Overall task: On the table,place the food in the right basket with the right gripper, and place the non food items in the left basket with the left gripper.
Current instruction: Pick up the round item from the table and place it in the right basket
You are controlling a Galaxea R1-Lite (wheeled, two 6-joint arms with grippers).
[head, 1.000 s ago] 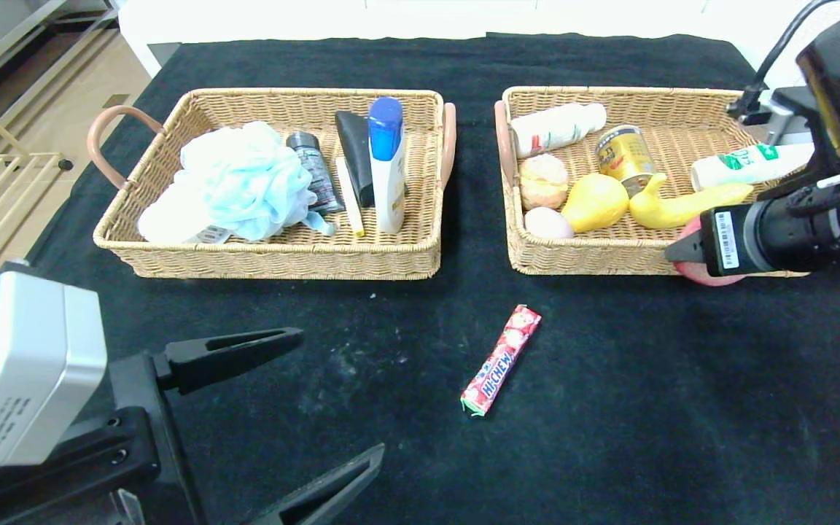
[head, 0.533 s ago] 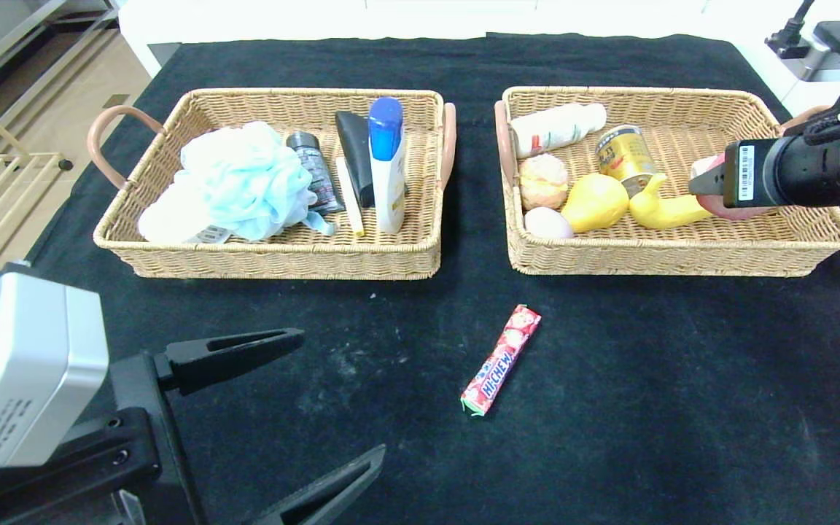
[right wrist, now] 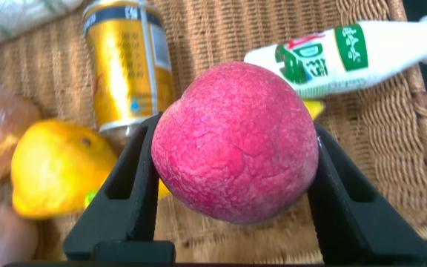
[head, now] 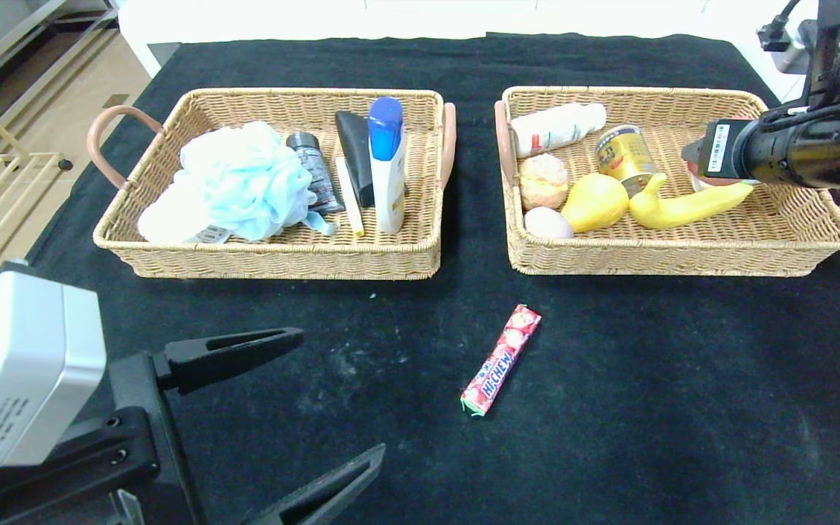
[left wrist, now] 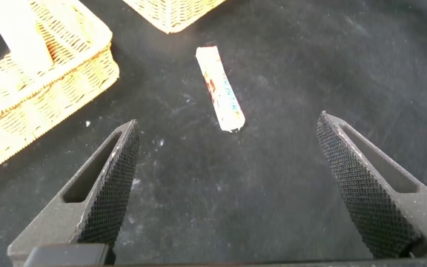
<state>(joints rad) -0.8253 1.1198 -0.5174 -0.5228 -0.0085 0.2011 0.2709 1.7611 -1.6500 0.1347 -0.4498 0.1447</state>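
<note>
While the left gripper [head: 318, 408] hovers over the near left of the black table [head: 646, 408] with its ribbed fingers spread wide on nothing, the head view shows the right gripper [head: 701, 157] over the woven wicker right basket [head: 653, 255]. A second ago it hung at that basket's near right rim with the red fruit; it has since moved in over the far right part. A glossy Hi-Chew stick [head: 501, 361] lies on the cloth in front of the baskets, unmoved. The left basket [head: 281, 255] holds a frilly blue bath pouf [head: 241, 179] and a blue-capped bottle [head: 386, 164]; the right one holds a curved banana [head: 682, 208] and a gold can [head: 624, 157].

From the left wrist view, the left gripper [left wrist: 232, 189] frames the candy stick [left wrist: 219, 87], well apart from it.

From the right wrist view, the right gripper [right wrist: 236, 170] has both fingers pressed on a round, finely wrinkled red peach [right wrist: 236, 141], above the basket weave, the can [right wrist: 128, 63] and a white milk bottle [right wrist: 347, 55].
</note>
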